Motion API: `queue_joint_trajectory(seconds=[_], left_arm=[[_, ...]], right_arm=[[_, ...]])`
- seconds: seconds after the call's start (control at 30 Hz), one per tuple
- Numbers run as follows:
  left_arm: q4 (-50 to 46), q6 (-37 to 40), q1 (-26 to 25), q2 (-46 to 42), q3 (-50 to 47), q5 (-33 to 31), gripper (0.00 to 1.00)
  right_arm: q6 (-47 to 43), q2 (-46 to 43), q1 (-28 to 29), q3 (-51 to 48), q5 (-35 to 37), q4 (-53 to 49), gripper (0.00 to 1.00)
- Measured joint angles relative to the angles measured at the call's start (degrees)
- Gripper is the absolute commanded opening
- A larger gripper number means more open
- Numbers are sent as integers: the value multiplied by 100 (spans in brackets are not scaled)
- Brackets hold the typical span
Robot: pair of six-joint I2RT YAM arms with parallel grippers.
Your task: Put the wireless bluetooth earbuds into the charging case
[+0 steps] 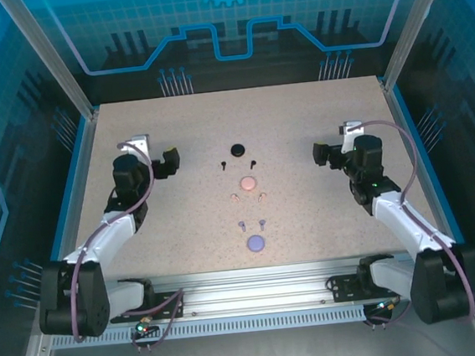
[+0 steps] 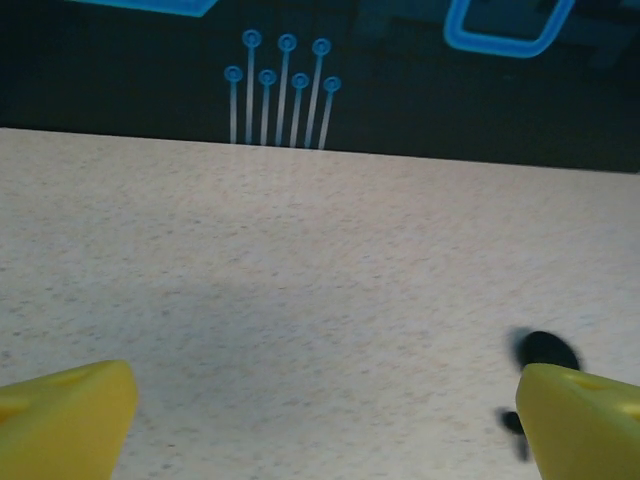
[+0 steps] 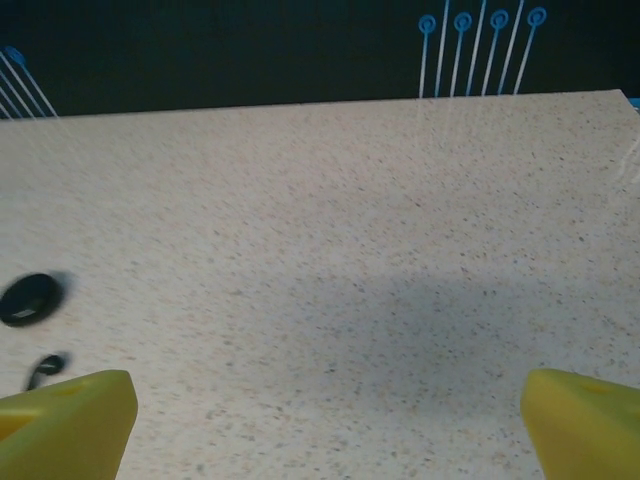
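The table (image 1: 155, 216) is sitting under both arms, left gripper (image 1: 172, 161) and right gripper (image 1: 318, 154) holding their fingers spread, empty. Between them, three round cases (image 1: 247, 182) are lying beside loose earbuds (image 1: 234, 198) on the tabletop.

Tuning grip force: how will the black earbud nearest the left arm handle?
Probably light: the black earbud is far smaller than the black case. Lying loose on the flat table, its bulb-and-stem shape may pivot or skid if nudged.
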Motion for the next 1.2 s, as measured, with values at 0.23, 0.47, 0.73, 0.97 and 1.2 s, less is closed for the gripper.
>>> queue_joint_trajectory(seconds=[0.23,0.47,0.73,0.97,1.2], left_arm=[[-1587,-935,-807,-262,1163,-225,99],[-2402,-1687,-1298,-664,1023,-367,99],[-2887,-2391,-1405,-1233,468,-450,99],[-3053,-2732,-1427,-1462,94,-444,99],[-3139,-2855,-1432,-1775,-105,-448,99]], right_arm=[[271,-326,1001,791,-133,-1443,100],[911,-247,2741,1239,439,-2929,94],[2734,133,4513,1239,1392,-4061,93],[4146,1558,5936,1991,2181,-5021,94],[5130,3040,6765,2970,2549,-5709,94]])
